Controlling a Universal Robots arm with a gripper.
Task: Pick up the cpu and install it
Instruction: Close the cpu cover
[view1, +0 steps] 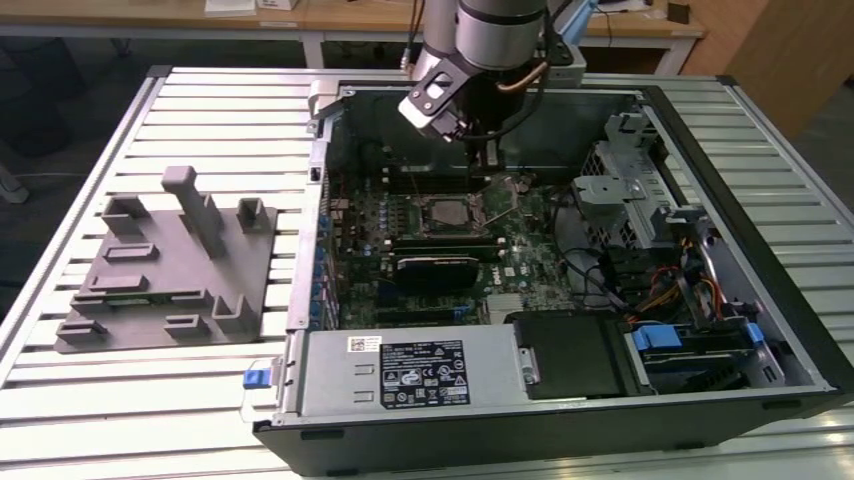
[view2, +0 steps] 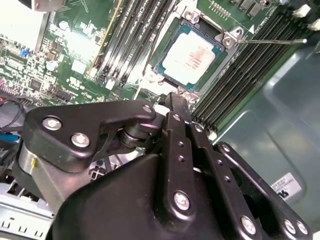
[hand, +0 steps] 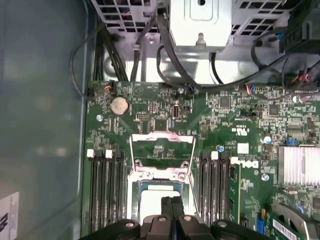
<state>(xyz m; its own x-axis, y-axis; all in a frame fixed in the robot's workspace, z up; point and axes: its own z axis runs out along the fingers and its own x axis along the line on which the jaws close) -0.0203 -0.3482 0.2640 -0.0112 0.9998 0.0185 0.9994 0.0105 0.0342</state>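
Note:
The cpu (view2: 190, 57), a pale silver square with a thin dark rim, lies flat in the motherboard socket (view1: 451, 211). In the first wrist view the cpu (hand: 152, 199) is partly hidden behind my fingertips. My gripper (view2: 177, 100) hangs just above the socket's edge with its two black fingers pressed together and nothing between them. In the exterior view the gripper (view1: 489, 152) is inside the open computer case, over the far side of the socket. The socket's metal load plate (hand: 162, 150) is swung open and its thin lever (view2: 270, 41) stands free.
Memory slots (hand: 105, 180) flank the socket on both sides. A grey plastic fixture (view1: 167, 270) with upright posts sits at the exterior view's left on the slatted table. Inside the case are a drive cage (view1: 627, 190), cables, a black block (view1: 574, 355) and the power supply (view1: 400, 370).

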